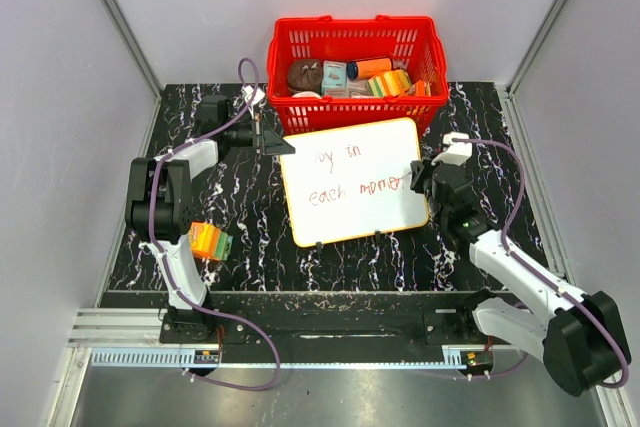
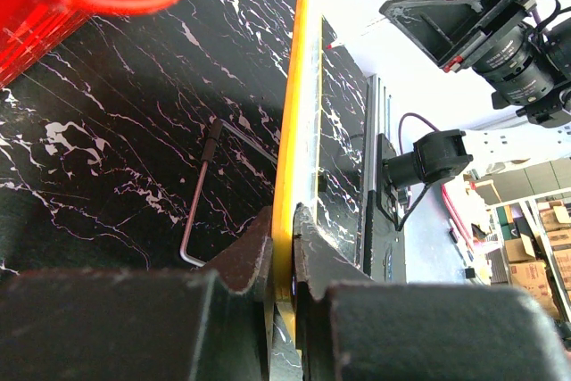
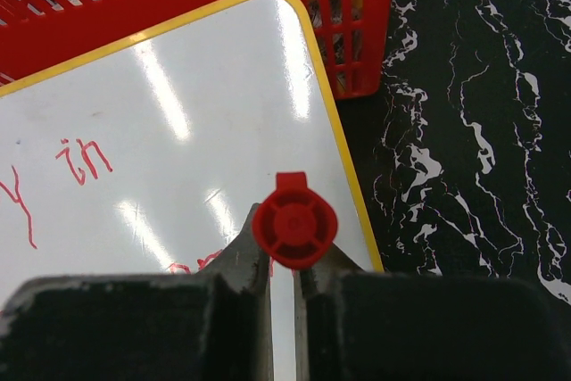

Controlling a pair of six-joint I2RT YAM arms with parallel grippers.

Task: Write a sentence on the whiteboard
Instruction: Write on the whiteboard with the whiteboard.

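The whiteboard (image 1: pixel 350 217) stood at a slant in the middle of the black marbled table (image 1: pixel 480 127), its far edge touching the front of the red shopping basket (image 1: pixel 355 42) and its face turned slightly so the left corner sat nearer the left arm. The left gripper (image 2: pixel 284 252) was clenched on the board's orange-yellow rim at the far left corner; the wrist view looked straight along that rim, pinched between the two dark fingers (image 2: pixel 245 260). A bent wire stand (image 2: pixel 201 194) showed on the table just beside the rim. The right gripper (image 3: pixel 290 254) sat over the board's right edge, clamped on a red marker (image 3: pixel 294 222), whose round cap end faced the wrist camera between the fingertips. The marker's tip could be seen at the board's face. The sentence (image 1: pixel 352 191) ran in thin red handwriting across two lines: the upper read roughly "joy in", and the lower began with "each" and trailed into a second word that ended at the right gripper. From the right wrist only "in" and a few strokes were clear. The basket held assorted packets and a can. A small orange and green packet (image 1: pixel 210 241) lay on the table near the left arm, well apart from the board.
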